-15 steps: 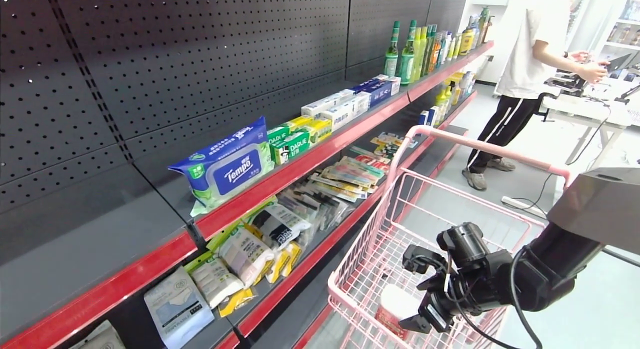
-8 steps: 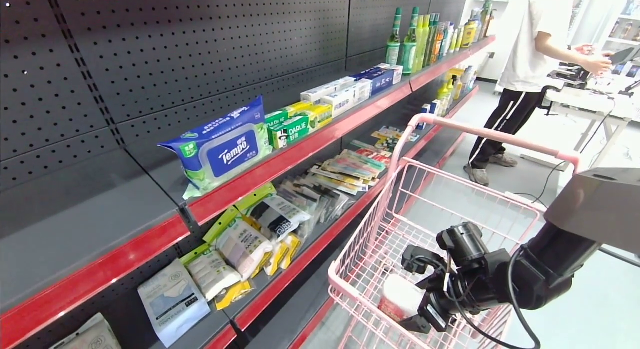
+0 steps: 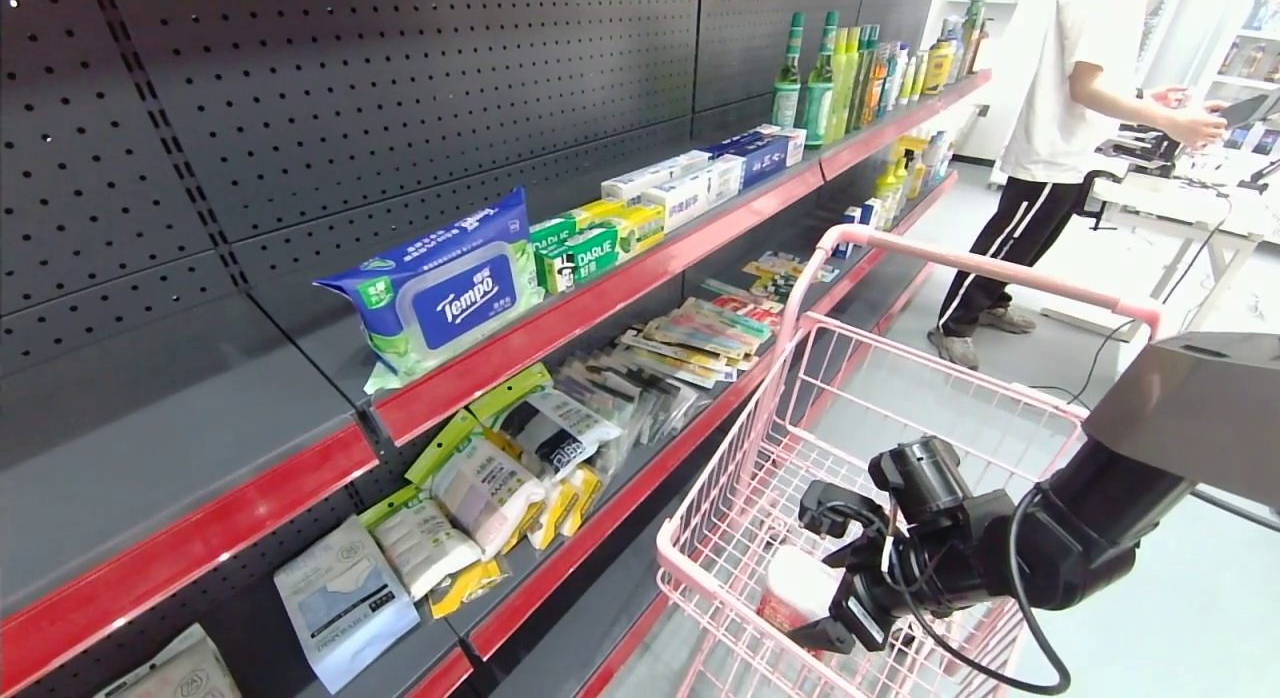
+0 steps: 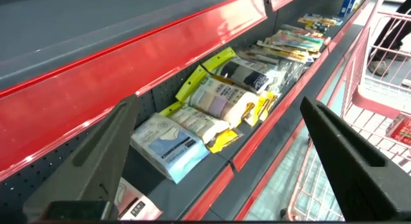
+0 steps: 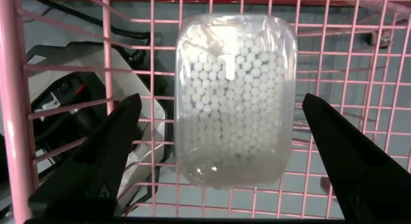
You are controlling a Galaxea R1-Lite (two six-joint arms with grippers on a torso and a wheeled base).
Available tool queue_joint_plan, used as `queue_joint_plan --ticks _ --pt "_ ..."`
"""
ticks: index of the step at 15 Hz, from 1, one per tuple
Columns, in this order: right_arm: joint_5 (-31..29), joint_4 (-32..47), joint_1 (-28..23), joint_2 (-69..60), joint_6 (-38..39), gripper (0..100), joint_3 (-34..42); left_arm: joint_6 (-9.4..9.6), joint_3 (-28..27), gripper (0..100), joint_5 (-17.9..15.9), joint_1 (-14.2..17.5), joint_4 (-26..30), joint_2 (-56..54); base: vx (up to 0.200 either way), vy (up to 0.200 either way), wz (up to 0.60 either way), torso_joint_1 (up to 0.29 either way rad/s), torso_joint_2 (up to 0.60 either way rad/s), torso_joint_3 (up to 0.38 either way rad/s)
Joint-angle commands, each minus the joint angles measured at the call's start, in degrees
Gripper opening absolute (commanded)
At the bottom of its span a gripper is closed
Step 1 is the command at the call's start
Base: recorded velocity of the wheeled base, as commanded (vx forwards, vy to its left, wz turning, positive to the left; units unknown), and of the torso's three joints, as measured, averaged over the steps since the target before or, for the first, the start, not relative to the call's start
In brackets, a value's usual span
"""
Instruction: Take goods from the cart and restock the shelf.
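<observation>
The right claw (image 5: pixel 219 105) hangs spread wide over the clear tub of cotton swabs (image 3: pixel 795 586), which stands on the pink cart's (image 3: pixel 700 576) wire floor. I reckon the smooth plastic may slip or topple as the claw closes, or the claw could snag a wire.

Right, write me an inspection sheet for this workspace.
Surface: top shelf carries wipes, boxes, then bottles.
Job's things: jar of cotton swabs in the cart.
Clutter: packets piled loosely on the lower shelf.
Grippers: left gripper open, facing the lower shelf; right gripper open over the jar, not gripping it.
Cables: thin black cable on the floor beyond the cart.
Surroundings: pegboard behind the shelves; table far right.
</observation>
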Motion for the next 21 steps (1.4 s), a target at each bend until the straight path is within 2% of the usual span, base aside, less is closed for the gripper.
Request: queue_joint_plan --ticks 1,11,21 --pt "0.27 -0.04 -0.05 2.36 -0.04 100 -1.82 -0.02 0.00 100 0.01 -0.02 -0.01 -0.03 0.000 0.000 0.00 0.000 0.00 0.000" --pt "0.01 0.05 0.21 4.30 -0.12 100 -2.26 -0.02 0.00 100 0.01 -0.02 -0.01 -0.03 0.000 0.000 0.00 0.000 0.00 0.000" --pt "-1.92 0.58 1.27 7.29 -0.83 100 -6.13 -0.02 0.00 100 0.01 -0.02 -0.01 -0.03 0.000 0.000 0.00 0.000 0.00 0.000"
